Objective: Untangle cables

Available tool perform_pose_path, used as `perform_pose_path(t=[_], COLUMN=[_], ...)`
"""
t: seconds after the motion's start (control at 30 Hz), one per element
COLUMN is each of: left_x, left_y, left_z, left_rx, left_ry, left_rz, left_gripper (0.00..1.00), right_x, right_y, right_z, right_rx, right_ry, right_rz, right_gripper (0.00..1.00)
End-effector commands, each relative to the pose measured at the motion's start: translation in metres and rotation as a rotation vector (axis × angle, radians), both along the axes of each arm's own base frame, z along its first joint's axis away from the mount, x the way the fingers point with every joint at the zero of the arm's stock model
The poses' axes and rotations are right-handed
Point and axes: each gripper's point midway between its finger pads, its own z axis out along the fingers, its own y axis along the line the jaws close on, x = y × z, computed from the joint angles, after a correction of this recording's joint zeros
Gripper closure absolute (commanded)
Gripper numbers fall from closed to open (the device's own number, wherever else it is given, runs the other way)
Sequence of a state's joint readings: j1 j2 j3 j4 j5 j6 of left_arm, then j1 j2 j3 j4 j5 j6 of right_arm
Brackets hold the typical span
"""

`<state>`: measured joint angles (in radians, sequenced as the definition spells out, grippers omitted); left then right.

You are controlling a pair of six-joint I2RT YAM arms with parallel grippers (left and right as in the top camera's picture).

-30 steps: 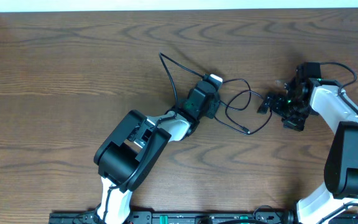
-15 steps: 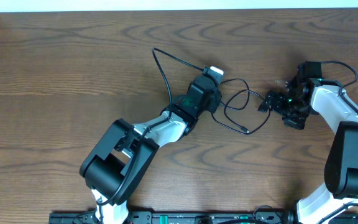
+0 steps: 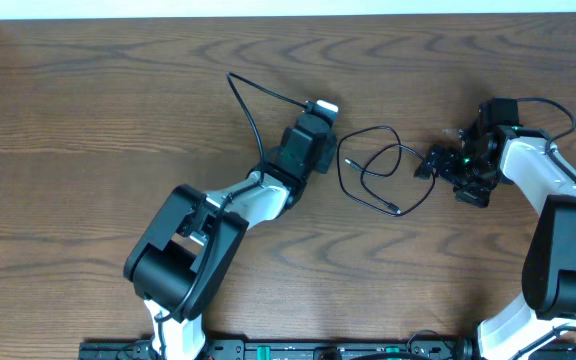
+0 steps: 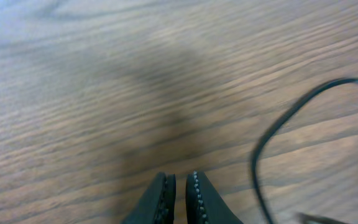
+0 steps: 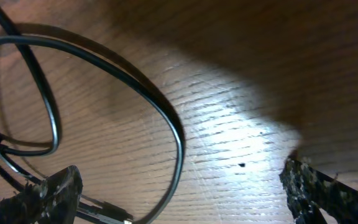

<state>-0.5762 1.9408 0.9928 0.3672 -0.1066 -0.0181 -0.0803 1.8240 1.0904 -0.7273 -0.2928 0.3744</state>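
The thin black cable (image 3: 396, 210) lies in loose loops on the wooden table between my two grippers, with a small plug end at its lower right. No white cable shows. My left gripper (image 3: 320, 112) sits just left of the loops, apart from them. Its jaws (image 4: 180, 183) are closed with nothing visible between them, and a cable curve (image 4: 258, 155) lies to their right. My right gripper (image 3: 426, 165) is at the right end of the loops. Its fingers (image 5: 179, 199) are wide open, and a cable loop (image 5: 166, 109) runs on the table between them.
A thicker black wire (image 3: 243, 95) arcs from the left arm's wrist, and another (image 3: 548, 105) from the right arm. The table's back edge (image 3: 288, 16) runs along the top of the overhead view.
My left gripper has moved left and up, away from the cable loops, and its wire swung with it. The cable's left loop now lies clear of it. The right arm has not moved.
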Motion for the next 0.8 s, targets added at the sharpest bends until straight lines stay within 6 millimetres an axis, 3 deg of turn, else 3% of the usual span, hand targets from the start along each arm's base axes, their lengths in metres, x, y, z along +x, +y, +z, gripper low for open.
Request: perform_pose_path(t=[0.0,0.63,0.77], left_x=[-0.004,-0.020,-0.020], left_y=[0.006,-0.009,-0.010], left_z=[-0.030,-0.071,-0.070], left_rx=[0.005,-0.070,-0.075], left_ry=[0.070,0.196,0.195], left_rz=[-0.015,-0.057,-0.061], left_gripper=[0.87,0.87,0.87], right_x=[-0.003,0.000,-0.001], right_y=[0.007,0.022,0.023], right_z=[-0.005,-0.004,-0.004], right_rx=[0.032,0.034,0.036], right_ry=[0.007,-0.015,-0.011], right_rz=[0.019,0.064,0.066], right_gripper=[0.01,0.01,0.01])
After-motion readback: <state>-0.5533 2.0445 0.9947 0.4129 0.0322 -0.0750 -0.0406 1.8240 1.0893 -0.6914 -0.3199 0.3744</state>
